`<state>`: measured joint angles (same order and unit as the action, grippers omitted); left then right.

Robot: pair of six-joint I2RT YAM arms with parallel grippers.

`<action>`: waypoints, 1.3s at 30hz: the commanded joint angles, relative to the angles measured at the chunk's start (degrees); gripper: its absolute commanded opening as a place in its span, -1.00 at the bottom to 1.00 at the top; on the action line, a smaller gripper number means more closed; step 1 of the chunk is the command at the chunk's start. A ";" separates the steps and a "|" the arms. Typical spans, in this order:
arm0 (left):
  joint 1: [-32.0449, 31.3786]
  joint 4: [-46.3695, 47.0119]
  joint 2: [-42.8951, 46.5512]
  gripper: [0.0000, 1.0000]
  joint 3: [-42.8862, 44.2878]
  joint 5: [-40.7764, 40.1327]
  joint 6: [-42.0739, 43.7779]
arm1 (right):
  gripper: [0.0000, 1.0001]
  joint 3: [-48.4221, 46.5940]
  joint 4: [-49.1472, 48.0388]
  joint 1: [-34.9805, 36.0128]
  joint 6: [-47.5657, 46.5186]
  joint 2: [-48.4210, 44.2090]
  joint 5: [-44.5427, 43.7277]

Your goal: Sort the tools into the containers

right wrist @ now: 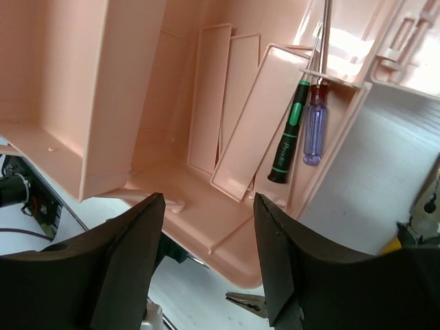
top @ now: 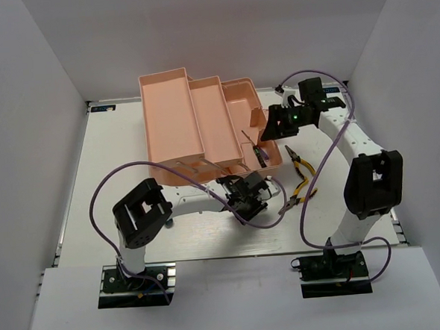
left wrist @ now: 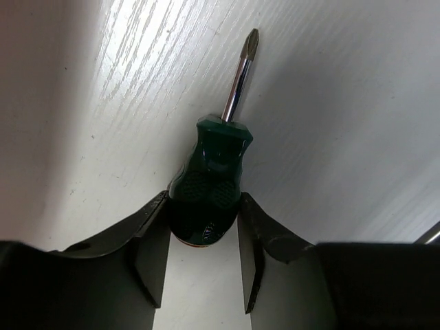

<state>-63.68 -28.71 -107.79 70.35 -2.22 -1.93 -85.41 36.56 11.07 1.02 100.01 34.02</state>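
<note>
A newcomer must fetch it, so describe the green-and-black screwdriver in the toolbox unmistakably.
Start at the open salmon-pink toolbox, then go to the narrow slot along its right-hand wall. Two slim screwdrivers lie there side by side: yours is the black-and-green-handled screwdriver, not the translucent blue-handled one.

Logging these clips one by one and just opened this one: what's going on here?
The left gripper is closed on a stubby green screwdriver low over the table. The right gripper hangs open and empty over the pink toolbox, where a thin green screwdriver and a blue-handled screwdriver already lie side by side. One pair of pliers and a second pair wait on the table.
</note>
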 commanded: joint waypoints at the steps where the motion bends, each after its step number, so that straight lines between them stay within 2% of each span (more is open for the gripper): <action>1: -0.83 -0.21 2.14 -0.73 4.09 1.42 0.88 | 0.22 0.94 0.27 -0.96 -0.13 -3.94 -0.62; 2: -0.83 -1.08 3.10 -0.79 4.88 2.04 1.49 | 0.22 1.12 0.36 -1.40 -0.66 -4.29 -1.58; 4: -0.83 -1.09 7.14 -0.85 7.25 3.27 1.49 | 0.10 1.29 1.23 -1.40 -3.21 -5.35 -9.47; 5: -1.35 -1.09 8.46 -0.88 8.22 3.27 1.49 | -0.31 2.25 1.32 -1.66 -3.47 -5.70 -12.11; 6: -1.36 -1.87 9.69 -0.91 10.92 3.27 0.80 | -0.67 2.96 1.15 -2.10 -4.52 -6.40 -19.01; 7: -1.36 -2.40 11.62 -0.94 12.52 2.75 0.79 | -1.00 4.27 0.11 -2.54 -4.53 -6.66 -21.43; 10: -0.04 -3.89 14.18 -0.94 16.92 0.21 -0.70 | -1.00 5.07 0.53 -5.43 -4.71 -7.10 -27.07; 16: 1.97 -6.62 15.33 -0.94 20.44 -18.24 -2.11 | -1.00 9.81 -1.57 -8.70 -6.28 -10.53 -24.19; 19: 3.64 -8.38 12.00 -0.94 24.47 -28.16 -4.12 | -1.00 10.43 0.26 -9.31 -8.30 -10.53 -18.91; 20: 4.17 -9.51 10.68 -0.94 25.79 -30.02 -4.13 | -1.00 10.78 0.62 -9.40 -8.92 -10.62 -14.12; 22: 5.93 -12.06 6.30 -0.94 28.78 -33.09 -5.18 | -1.00 11.05 1.76 -9.23 -11.38 -10.97 -11.01; 23: 6.46 -12.86 4.88 -0.94 31.49 -34.16 -5.18 | -1.00 11.49 2.63 -9.22 -11.82 -11.15 -5.60; 24: 7.07 -13.91 3.48 -0.94 32.91 -34.78 -5.79 | -0.77 11.84 2.99 -9.05 -13.31 -11.58 -3.89; 28: 10.93 -16.55 -0.75 -0.94 37.05 -36.71 -5.80 | -0.48 13.51 3.08 -8.70 -16.57 -13.61 3.41; 35: 14.98 -17.08 -0.85 -0.97 36.53 -35.49 -6.50 | -0.48 13.95 4.40 -8.70 -18.33 -14.66 5.09; 36: 14.99 -17.08 -0.32 -0.94 36.53 -34.79 -6.50 | -0.44 14.21 4.40 -8.87 -18.24 -14.75 5.18; 37: 14.99 -17.08 -0.32 -0.74 36.53 -34.78 -6.50 | -0.36 14.21 4.31 -8.70 -18.07 -14.84 5.53; 38: 15.51 -17.08 -0.32 -0.54 36.53 -34.09 -5.89 | 0.17 14.30 4.49 -8.78 -18.07 -14.67 5.97; 39: 15.52 -17.08 -0.32 -0.28 36.53 -34.08 -5.89 | 0.57 14.30 4.75 -8.70 -18.24 -14.84 6.32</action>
<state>-48.10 -45.95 -111.96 104.64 -36.23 -7.64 -71.40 40.64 2.33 -15.62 86.83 37.39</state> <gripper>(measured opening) 0.493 0.681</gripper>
